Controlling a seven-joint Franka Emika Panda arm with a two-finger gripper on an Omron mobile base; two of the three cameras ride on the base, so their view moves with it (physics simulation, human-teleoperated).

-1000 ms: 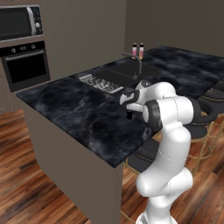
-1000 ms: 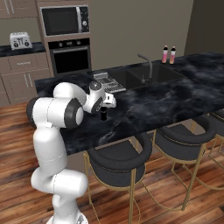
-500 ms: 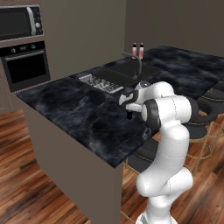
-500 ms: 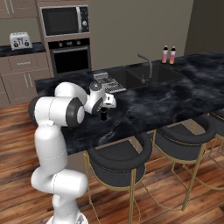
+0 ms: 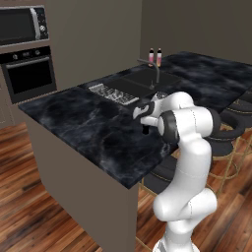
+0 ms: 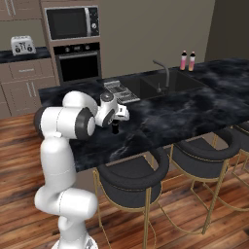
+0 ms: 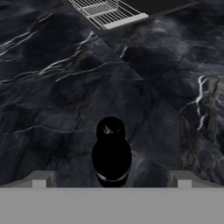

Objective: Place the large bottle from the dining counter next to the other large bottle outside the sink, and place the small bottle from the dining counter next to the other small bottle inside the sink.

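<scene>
The small bottle (image 7: pixel 111 155), tiny and all black, stands upright on the dining counter (image 5: pixel 88 123). My gripper (image 7: pixel 111 180) hangs over it, open, with one fingertip (image 7: pixel 40 179) far out on each side and neither touching it. From the base cameras the small bottle (image 5: pixel 146 129) (image 6: pixel 115 128) sits just under the gripper (image 5: pixel 145 122) (image 6: pixel 115 121). Two tall pink-yellow bottles (image 5: pixel 155 57) (image 6: pixel 187 60) stand side by side behind the sink (image 5: pixel 142 81) (image 6: pixel 170 83). The inside of the basin is hidden, and so is the other small bottle.
A ribbed metal drain rack (image 5: pixel 111 92) (image 7: pixel 107 11) lies left of the sink, with the dark curved faucet (image 6: pixel 163 75) at the far rim. Black stools (image 6: pixel 131 175) line the counter's front side. An oven and microwave (image 6: pixel 73 24) fill the back wall.
</scene>
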